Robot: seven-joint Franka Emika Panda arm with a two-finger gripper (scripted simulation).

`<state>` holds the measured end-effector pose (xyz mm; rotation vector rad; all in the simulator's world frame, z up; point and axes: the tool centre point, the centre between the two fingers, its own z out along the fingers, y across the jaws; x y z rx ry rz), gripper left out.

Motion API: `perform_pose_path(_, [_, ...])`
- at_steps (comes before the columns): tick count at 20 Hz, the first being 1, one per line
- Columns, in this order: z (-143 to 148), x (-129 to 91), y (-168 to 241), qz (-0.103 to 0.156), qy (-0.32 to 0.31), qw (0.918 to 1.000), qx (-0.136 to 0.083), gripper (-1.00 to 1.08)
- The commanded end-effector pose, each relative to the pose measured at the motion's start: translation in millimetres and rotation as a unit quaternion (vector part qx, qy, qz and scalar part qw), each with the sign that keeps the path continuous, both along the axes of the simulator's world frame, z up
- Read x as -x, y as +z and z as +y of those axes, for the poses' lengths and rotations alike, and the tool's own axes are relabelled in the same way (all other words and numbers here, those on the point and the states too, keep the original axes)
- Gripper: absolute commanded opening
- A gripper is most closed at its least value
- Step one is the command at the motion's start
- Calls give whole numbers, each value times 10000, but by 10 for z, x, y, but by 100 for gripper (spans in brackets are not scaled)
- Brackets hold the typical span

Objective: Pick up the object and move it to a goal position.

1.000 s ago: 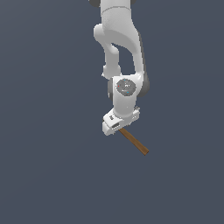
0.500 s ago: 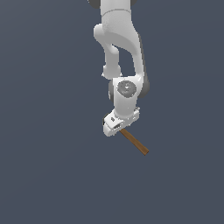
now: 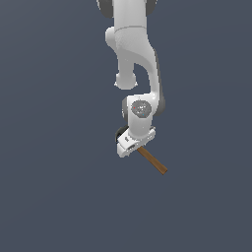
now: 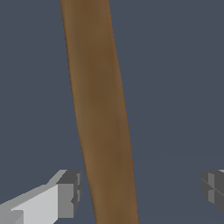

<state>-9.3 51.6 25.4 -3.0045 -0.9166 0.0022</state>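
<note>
The object is a hammer with a slim brown wooden handle (image 3: 153, 161), lying flat on the dark grey floor, one end under my white gripper (image 3: 129, 146) and the other pointing toward the exterior view's lower right. In the wrist view the handle (image 4: 103, 113) fills the picture lengthwise and passes between my two fingers. My gripper (image 4: 141, 190) is open with the jaws far apart. The handle lies close to one finger (image 4: 65, 197) and well away from the other (image 4: 213, 186). Neither finger touches it.
The plain dark grey floor (image 3: 59, 197) stretches all around. The white arm (image 3: 133, 54) rises straight above the gripper to the top of the exterior view.
My gripper has come down a little toward the hammer. The hammer has not moved.
</note>
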Motion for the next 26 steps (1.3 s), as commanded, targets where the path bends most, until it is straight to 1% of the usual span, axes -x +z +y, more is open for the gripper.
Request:
perform_pose_path(1, [1, -7, -67, -7, 5, 10000, 0, 100])
perform_pose_path(4, [1, -13, -88, -7, 5, 10000, 0, 100])
perform_pose_path(5, [1, -13, -88, -7, 5, 10000, 0, -100])
perform_pose_path(14, [1, -13, -88, -7, 5, 10000, 0, -100])
perform_pose_path(15, [63, -5, -79, -5, 49, 10000, -15, -100])
perform_pose_path(18, [38, 3, -62, -5, 49, 10000, -15, -100])
perform_pose_path(22, [-76, 36, 18, -5, 47, 10000, -14, -100])
perform_pose_path(26, [-288, 96, 166, -5, 40, 10000, -11, -100])
